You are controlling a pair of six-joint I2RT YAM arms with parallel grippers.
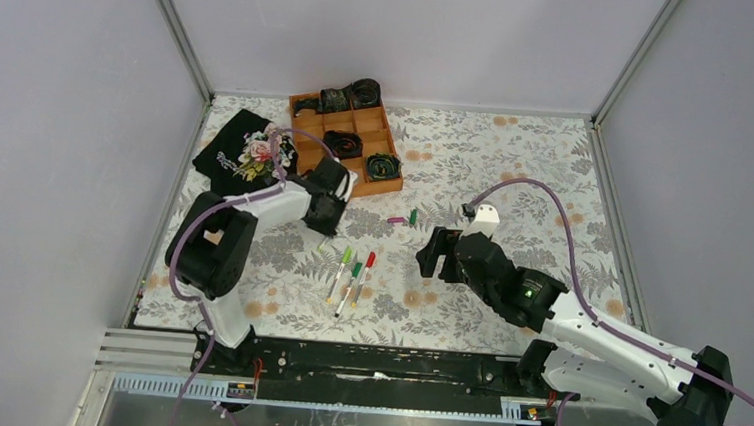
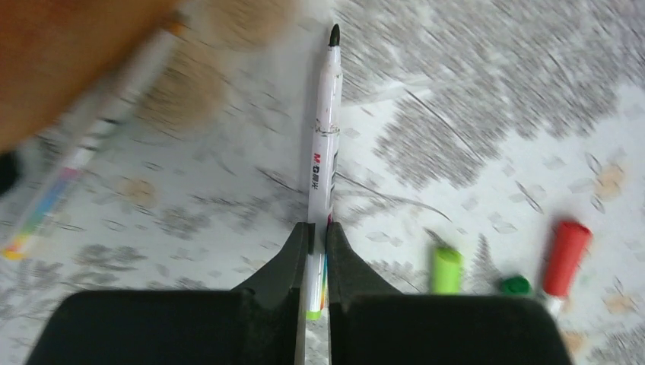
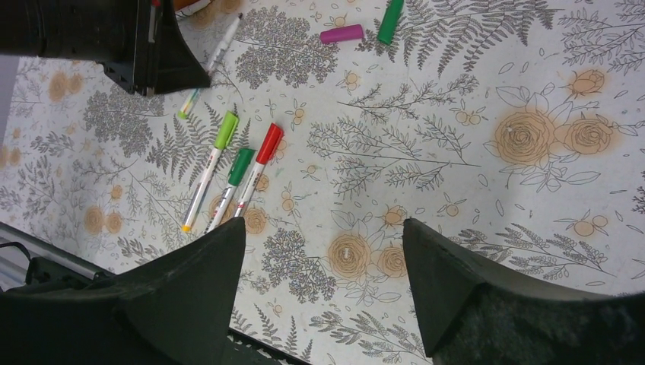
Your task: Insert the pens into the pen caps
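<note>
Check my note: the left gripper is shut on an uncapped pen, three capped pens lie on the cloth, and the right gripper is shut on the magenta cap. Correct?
Not quite. The right gripper is open and empty; the right wrist view shows the magenta cap lying on the cloth beside the green cap. The rest holds.

Probably a robot lab cell: grey panel walls, mounting rail (floral tablecloth notwithstanding)

Plain grey walls, floral tablecloth
</note>
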